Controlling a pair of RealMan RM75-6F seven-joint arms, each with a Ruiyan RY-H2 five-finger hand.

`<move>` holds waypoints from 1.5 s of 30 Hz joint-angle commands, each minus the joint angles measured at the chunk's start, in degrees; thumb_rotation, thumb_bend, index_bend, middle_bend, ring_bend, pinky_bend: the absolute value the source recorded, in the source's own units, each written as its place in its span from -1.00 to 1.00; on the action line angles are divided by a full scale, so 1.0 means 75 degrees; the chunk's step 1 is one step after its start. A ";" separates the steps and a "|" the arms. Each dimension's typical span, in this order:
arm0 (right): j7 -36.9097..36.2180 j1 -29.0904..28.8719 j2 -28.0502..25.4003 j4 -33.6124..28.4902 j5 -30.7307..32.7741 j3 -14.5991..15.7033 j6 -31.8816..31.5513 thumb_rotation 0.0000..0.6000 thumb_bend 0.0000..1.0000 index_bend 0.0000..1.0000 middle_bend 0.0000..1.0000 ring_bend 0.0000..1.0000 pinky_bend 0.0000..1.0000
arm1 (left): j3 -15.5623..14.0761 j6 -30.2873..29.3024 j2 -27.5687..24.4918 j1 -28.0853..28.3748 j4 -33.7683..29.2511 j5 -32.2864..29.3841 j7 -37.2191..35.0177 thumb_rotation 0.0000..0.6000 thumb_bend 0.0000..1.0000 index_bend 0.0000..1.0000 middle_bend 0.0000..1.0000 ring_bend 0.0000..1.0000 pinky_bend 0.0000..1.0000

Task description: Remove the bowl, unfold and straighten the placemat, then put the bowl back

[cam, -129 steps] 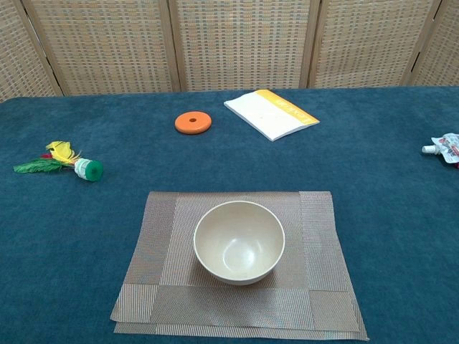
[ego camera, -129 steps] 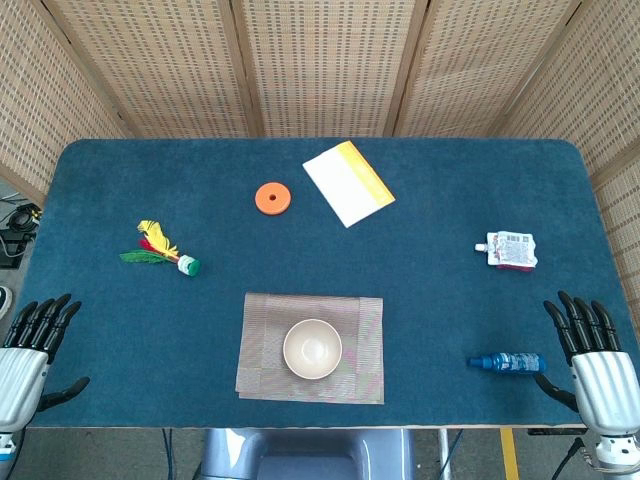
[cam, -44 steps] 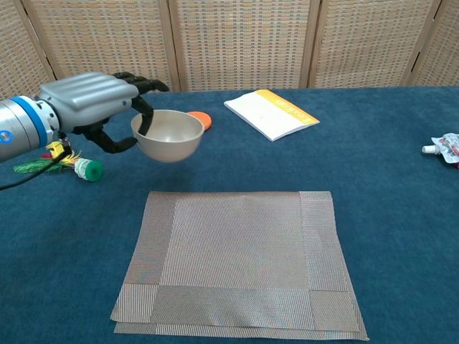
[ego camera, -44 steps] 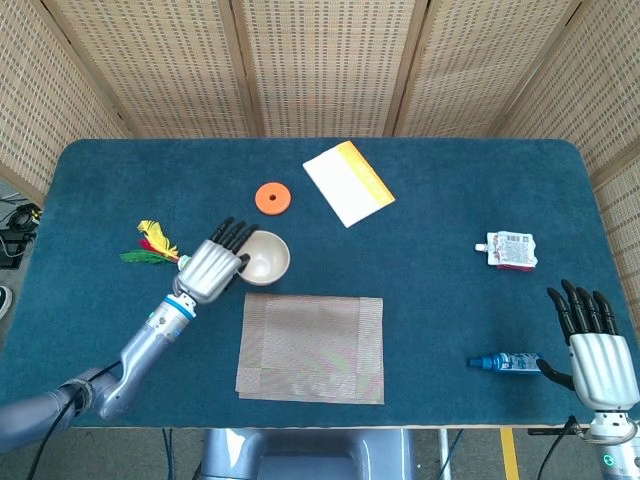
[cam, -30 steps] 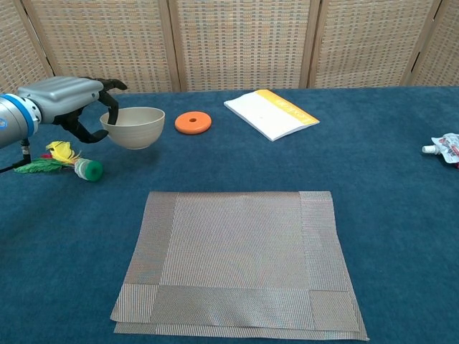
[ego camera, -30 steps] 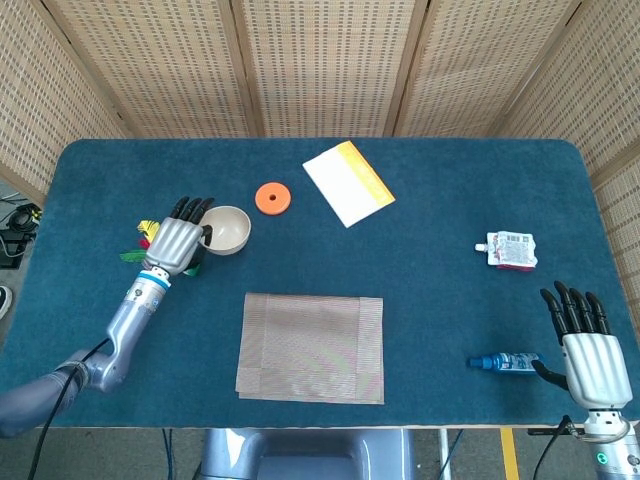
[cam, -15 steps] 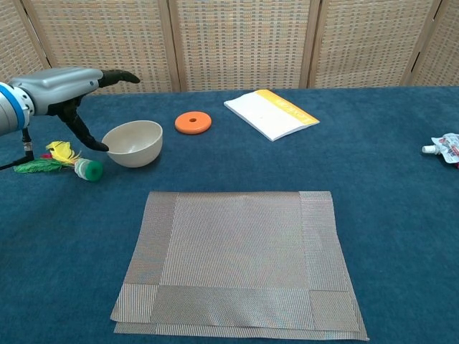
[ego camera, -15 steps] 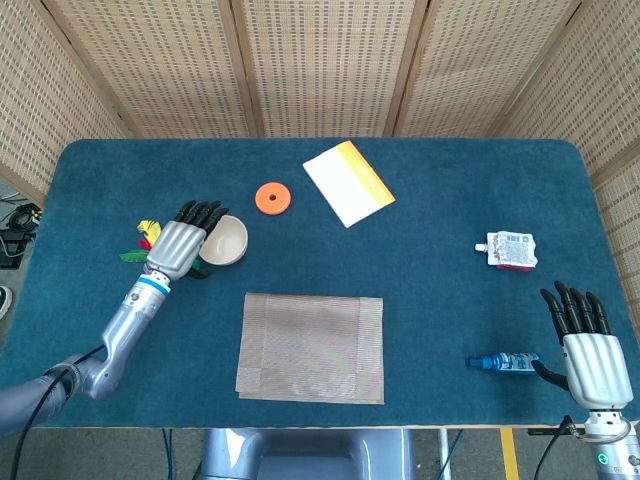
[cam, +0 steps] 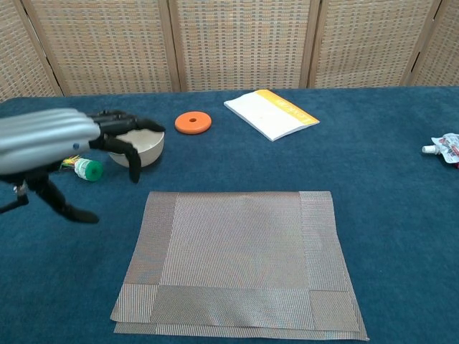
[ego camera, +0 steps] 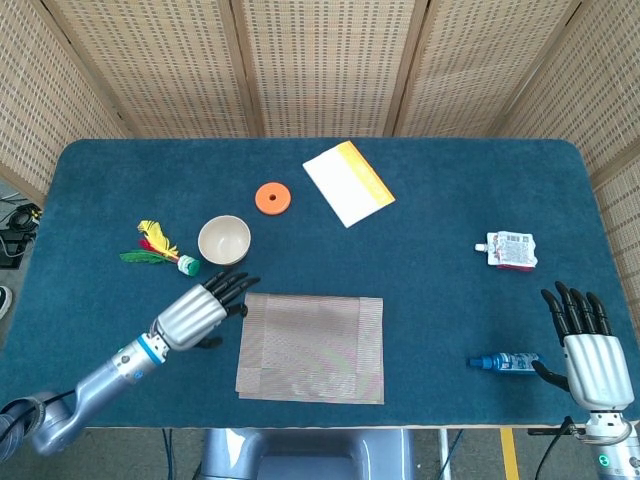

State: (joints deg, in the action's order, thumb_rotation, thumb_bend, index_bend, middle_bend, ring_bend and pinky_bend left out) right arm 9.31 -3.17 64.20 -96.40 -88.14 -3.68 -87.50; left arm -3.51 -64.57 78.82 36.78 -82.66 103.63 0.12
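One bowl (ego camera: pixel 224 239) on table (ego camera: pixel 430 330), left half, off placemat. One placemat (ego camera: pixel 311 348) at front edge, still folded. Left hand (ego camera: pixel 200 308) spread, empty, beside mat's left edge. Right hand (ego camera: pixel 586 347) spread, front-right corner.

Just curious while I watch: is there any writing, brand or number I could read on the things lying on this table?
None can be read.
White booklet: faint marks along its orange edge, too blurred.
Packet: red and dark print, too small.
Blue bottle: no label legible.
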 commanded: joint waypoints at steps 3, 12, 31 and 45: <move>-0.0011 -0.0003 -0.0002 0.0009 0.0013 0.0005 0.0019 1.00 -1.00 -1.00 -1.00 -1.00 -1.00 | -0.0721 -0.0524 0.0416 -0.0241 0.0633 0.0803 -0.0289 1.00 -0.63 -0.08 -1.00 -1.00 -1.00; -0.0024 -0.0009 -0.0010 0.0005 0.0033 -0.0001 0.0029 1.00 -1.00 -1.00 -1.00 -1.00 -1.00 | -0.1256 -0.0665 0.0972 -0.0442 0.1472 0.1162 -0.0405 1.00 -0.54 -0.05 -1.00 -1.00 -1.00; -0.0027 -0.0017 -0.0009 0.0007 0.0045 0.0000 0.0040 1.00 -1.00 -1.00 -1.00 -1.00 -1.00 | -0.1373 -0.0716 0.1592 -0.0568 0.2163 0.1066 -0.0434 1.00 -0.54 -0.05 -1.00 -1.00 -1.00; -0.0052 -0.0018 -0.0017 0.0017 0.0074 -0.0011 0.0040 1.00 -1.00 -1.00 -1.00 -1.00 -1.00 | -0.1237 -0.0198 0.1855 -0.0273 0.1901 0.0930 0.0123 1.00 -0.53 -0.07 -1.00 -1.00 -1.00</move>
State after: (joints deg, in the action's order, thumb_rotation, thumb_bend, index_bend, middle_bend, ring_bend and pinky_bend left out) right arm 8.92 -3.31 64.08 -96.27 -87.58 -3.76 -87.20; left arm -12.84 -66.24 92.72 34.60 -68.24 110.74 0.82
